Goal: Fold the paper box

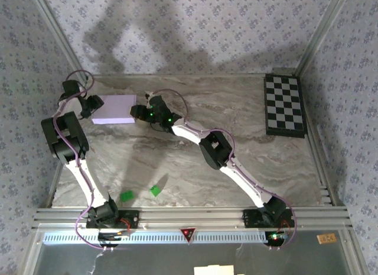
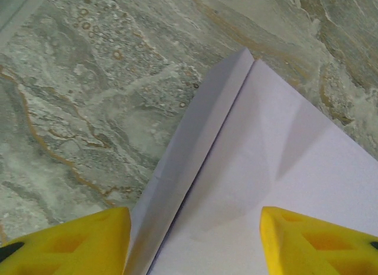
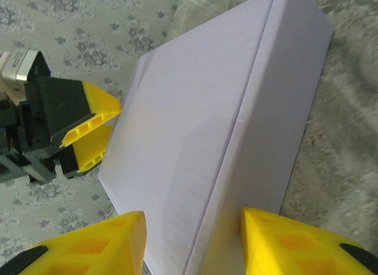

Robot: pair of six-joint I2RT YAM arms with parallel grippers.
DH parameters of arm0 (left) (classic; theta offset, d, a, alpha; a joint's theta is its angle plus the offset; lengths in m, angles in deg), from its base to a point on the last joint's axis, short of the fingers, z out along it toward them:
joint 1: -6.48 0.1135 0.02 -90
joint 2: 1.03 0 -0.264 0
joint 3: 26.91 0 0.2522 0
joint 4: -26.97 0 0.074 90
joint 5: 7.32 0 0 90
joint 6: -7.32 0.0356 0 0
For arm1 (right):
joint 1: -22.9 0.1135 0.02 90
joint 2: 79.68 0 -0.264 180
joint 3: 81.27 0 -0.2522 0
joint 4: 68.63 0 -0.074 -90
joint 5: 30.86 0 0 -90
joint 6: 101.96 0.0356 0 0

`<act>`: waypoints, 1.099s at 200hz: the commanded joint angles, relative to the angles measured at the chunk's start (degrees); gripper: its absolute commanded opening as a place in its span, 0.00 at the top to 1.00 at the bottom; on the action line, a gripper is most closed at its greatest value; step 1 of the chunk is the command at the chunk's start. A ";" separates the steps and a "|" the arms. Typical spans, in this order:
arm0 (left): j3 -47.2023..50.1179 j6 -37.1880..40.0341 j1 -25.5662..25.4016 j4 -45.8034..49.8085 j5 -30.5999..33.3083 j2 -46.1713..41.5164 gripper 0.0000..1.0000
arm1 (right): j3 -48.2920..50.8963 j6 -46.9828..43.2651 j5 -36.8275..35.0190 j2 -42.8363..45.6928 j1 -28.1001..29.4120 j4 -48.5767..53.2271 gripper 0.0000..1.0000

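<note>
paper box [image 1: 115, 109]: pale lilac, folded flat and closed, lying on the marbled worktop [image 1: 248, 162] at its far left corner; a crease runs along the top face in both wrist views [image 2: 283, 186] [image 3: 218, 121].
left tool [image 1: 94, 104]: at the box's left edge; in its wrist view [image 2: 195, 245] the yellow fingers [image 2: 77, 242] are spread wide, the box's edge and crease lying between them; whether they touch the cardboard i cannot tell.
right tool [image 1: 139, 113]: at the box's right edge, facing the left one across the box; in its wrist view [image 3: 189, 245] the fingers [image 3: 295, 239] are spread, with the near edge of the box between them.
left tool from the right wrist [image 3: 91, 127]: just beside the box's far edge.
green bits [image 1: 126, 197]: two, near the front of the worktop, well apart from the box.
checkerboard [image 1: 284, 105]: far right corner, lying flat.
</note>
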 commanded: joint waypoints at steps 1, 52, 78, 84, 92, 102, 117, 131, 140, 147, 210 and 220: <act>-1.47 -0.85 -1.96 2.59 -5.00 0.77 0.39 | 2.32 0.11 3.96 2.11 1.75 -2.26 0.52; 0.21 -0.86 -1.98 4.09 0.29 -3.35 0.29 | 13.33 -6.48 3.11 12.20 -0.54 -0.01 0.37; -0.27 -0.16 -1.92 5.38 2.43 -6.52 0.20 | 21.90 -10.67 4.36 19.78 -1.81 0.92 0.31; -0.44 -0.06 -1.93 5.67 2.74 -7.28 0.19 | 24.28 -11.46 4.64 21.79 -2.21 1.25 0.31; -0.54 0.11 -1.97 6.04 2.77 -8.19 0.18 | 27.66 -12.65 4.93 24.30 -2.80 1.70 0.30; -0.34 0.34 -2.09 6.43 2.78 -9.47 0.17 | 32.14 -13.97 5.31 27.92 -3.54 2.23 0.29; 0.98 0.77 -2.65 6.71 3.15 -11.65 0.13 | 39.45 -15.99 5.46 33.58 -5.02 3.05 0.28; 3.12 1.54 -3.95 6.51 4.09 -13.85 0.11 | 46.23 -16.89 4.87 39.05 -6.79 4.47 0.26; 5.06 1.84 -5.05 6.01 4.87 -15.33 0.10 | 49.77 -20.12 4.09 42.52 -8.00 6.64 0.25; 6.67 2.11 -6.03 5.28 5.16 -16.55 0.08 | 52.42 -22.08 3.36 45.15 -9.13 8.91 0.23; 23.78 6.15 -16.39 -1.63 12.89 -28.45 0.01 | 69.52 -38.37 -9.91 67.77 -18.51 27.45 0.00; 27.22 7.15 -18.02 -2.68 16.07 -30.74 0.00 | 71.58 -40.01 -12.02 71.06 -20.69 30.32 0.00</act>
